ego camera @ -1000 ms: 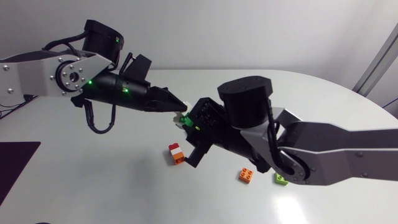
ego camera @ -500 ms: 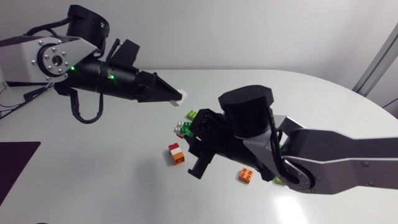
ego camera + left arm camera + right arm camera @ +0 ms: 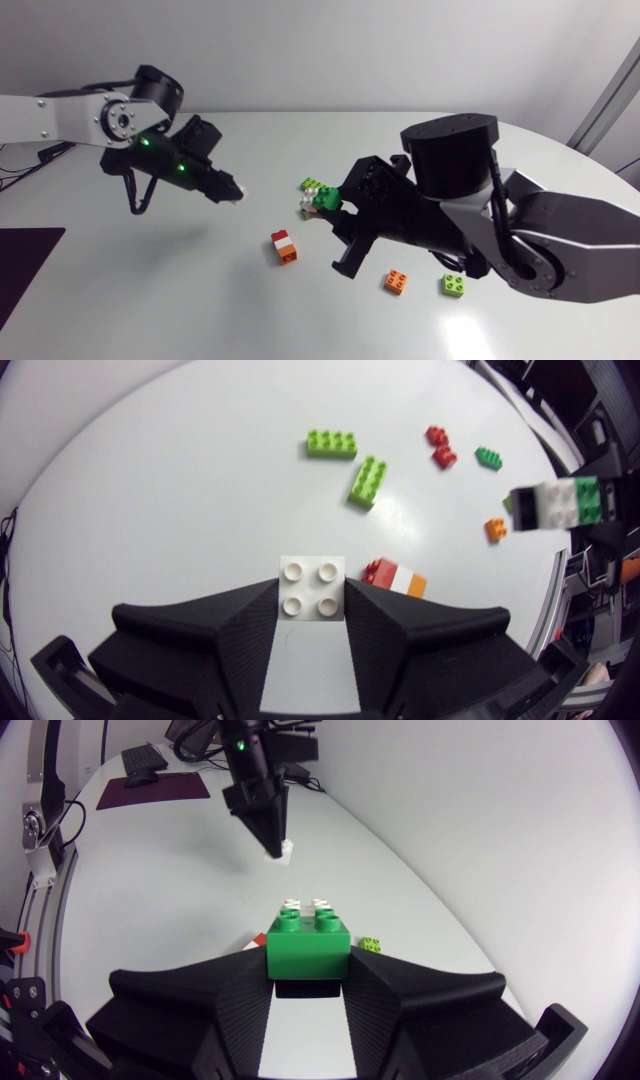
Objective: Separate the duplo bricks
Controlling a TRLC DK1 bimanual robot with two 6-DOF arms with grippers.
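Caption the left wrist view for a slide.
Left claw holding a white brick over the table, a red-white-orange stack beyond.

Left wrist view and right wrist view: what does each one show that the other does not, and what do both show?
Only the left wrist view shows a second lime brick, a small orange brick and a dark green brick on the table. Only the right wrist view shows the left arm from outside, with the left gripper pointing down. Both show a lime brick, the white brick held in that gripper and the green and white stack held in the right gripper.
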